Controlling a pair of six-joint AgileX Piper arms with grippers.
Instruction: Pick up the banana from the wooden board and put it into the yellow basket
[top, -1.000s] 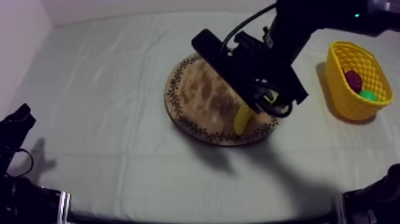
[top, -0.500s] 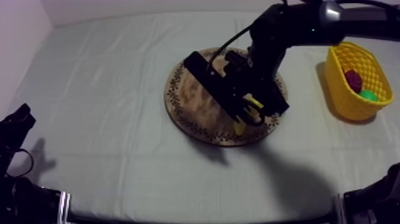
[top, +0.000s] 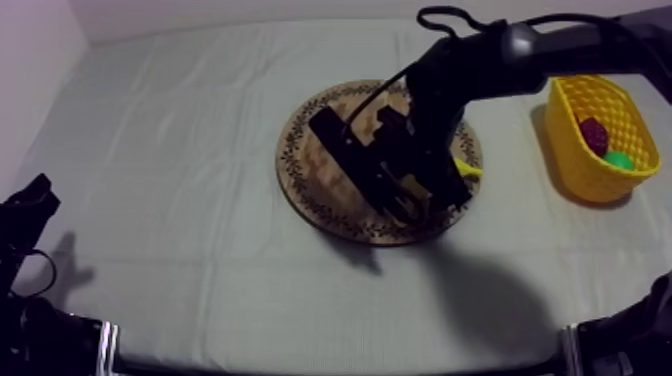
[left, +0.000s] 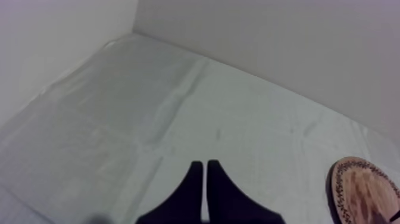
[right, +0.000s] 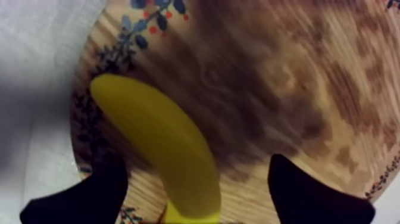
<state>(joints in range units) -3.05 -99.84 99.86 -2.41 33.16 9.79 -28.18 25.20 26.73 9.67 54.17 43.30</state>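
Observation:
The banana lies on the round wooden board near its patterned rim. My right gripper is open, one black finger on each side of the banana, close above the wood. From above, the right gripper covers the board's right half, and just a yellow tip of the banana sticks out beside it. The yellow basket stands at the table's right. My left gripper is shut on nothing and rests low at the left.
Inside the basket lie a small red fruit and a green fruit. The edge of the board shows beyond my left gripper. Grey-white cloth stretches bare around the board and to the left.
My right arm has come down and drawn in over the board, and its gripper now hides most of the banana. The left arm has not moved.

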